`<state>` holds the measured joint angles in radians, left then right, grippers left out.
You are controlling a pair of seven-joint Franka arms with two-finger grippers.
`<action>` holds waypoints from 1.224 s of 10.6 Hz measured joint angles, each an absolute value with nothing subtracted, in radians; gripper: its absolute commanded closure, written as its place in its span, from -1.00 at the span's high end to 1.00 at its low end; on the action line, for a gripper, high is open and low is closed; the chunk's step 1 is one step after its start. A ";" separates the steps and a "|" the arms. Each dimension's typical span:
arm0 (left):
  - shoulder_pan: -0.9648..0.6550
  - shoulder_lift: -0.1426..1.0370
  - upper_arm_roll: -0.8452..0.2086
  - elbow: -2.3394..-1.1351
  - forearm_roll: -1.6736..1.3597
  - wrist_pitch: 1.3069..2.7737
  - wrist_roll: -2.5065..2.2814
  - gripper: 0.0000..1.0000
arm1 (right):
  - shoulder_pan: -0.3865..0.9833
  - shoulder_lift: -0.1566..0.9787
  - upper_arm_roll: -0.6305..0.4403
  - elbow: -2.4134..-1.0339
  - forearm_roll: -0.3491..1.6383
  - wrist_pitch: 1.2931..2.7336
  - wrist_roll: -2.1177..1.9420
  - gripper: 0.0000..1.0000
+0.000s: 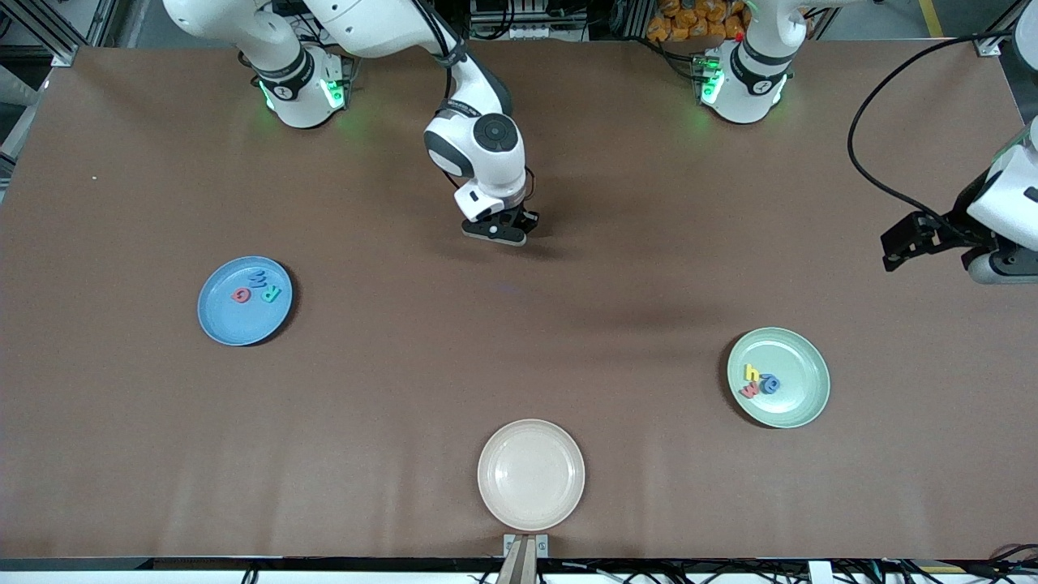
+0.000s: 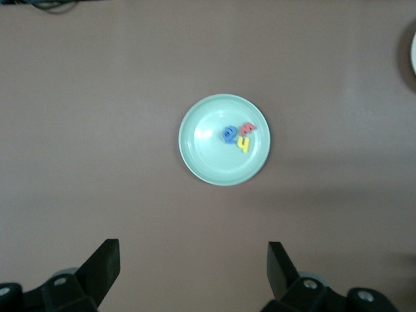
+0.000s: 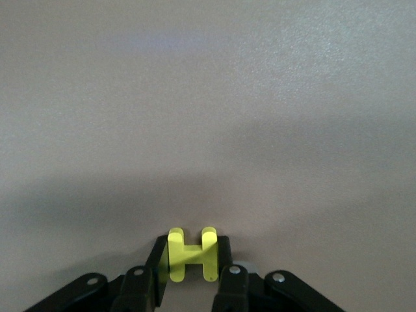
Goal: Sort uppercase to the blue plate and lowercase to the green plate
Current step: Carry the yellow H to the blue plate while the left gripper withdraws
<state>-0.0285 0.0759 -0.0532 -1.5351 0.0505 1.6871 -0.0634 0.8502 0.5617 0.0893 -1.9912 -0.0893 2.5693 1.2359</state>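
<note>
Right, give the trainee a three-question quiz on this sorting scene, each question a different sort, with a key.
1. True or false: the right gripper is shut on the yellow H.
2. How many letters lie in the green plate? A) two B) three C) four
3. Fill in: the left gripper, over bare table toward its own arm's end, is ____.

Key:
1. True.
2. B: yellow h, red w, blue a.
3. Open.

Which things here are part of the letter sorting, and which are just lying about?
Job:
- yellow H, in right gripper
- blue plate: G, M, R
- green plate: h, w, a

Lying about:
- cream plate
- left gripper, open
</note>
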 measured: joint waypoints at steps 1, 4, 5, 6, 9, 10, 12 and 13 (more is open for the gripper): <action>-0.029 0.067 -0.051 -1.535 0.029 1.669 -0.063 1.00 | 0.850 0.562 0.089 -1.991 -0.090 2.570 1.236 -0.48; -0.023 0.054 -0.030 -1.534 0.009 1.627 -0.063 1.00 | 0.850 0.562 0.089 -1.991 -0.090 2.571 1.221 -0.56; -0.021 0.052 -0.026 -1.531 0.008 1.621 -0.063 1.00 | 0.847 0.562 0.088 -1.991 -0.090 2.573 1.191 -0.60; -0.020 0.052 -0.023 -1.523 0.008 1.616 -0.063 1.00 | 0.830 0.562 0.083 -1.990 -0.090 2.575 1.142 -0.61; -0.022 0.051 -0.023 -1.489 0.008 1.574 -0.063 1.00 | 0.705 0.538 0.073 -1.979 -0.090 2.501 0.917 -0.61; -0.022 0.051 -0.023 -1.483 0.007 1.565 -0.063 1.00 | 0.648 0.515 0.071 -1.979 -0.090 2.461 0.825 -0.61; -0.021 0.051 -0.023 -1.480 0.000 1.554 -0.063 1.00 | 0.525 0.465 0.069 -1.993 -0.090 2.396 0.613 -0.61; -0.021 0.051 -0.022 -1.480 0.000 1.549 -0.063 1.00 | 0.463 0.436 0.068 -2.018 -0.090 2.385 0.502 -0.61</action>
<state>-0.0210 0.0508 -0.0224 -1.4801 -0.0005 1.5495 -0.0634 0.4635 0.4365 0.0681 -2.0177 -0.0898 2.3851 0.5024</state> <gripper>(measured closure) 0.000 0.665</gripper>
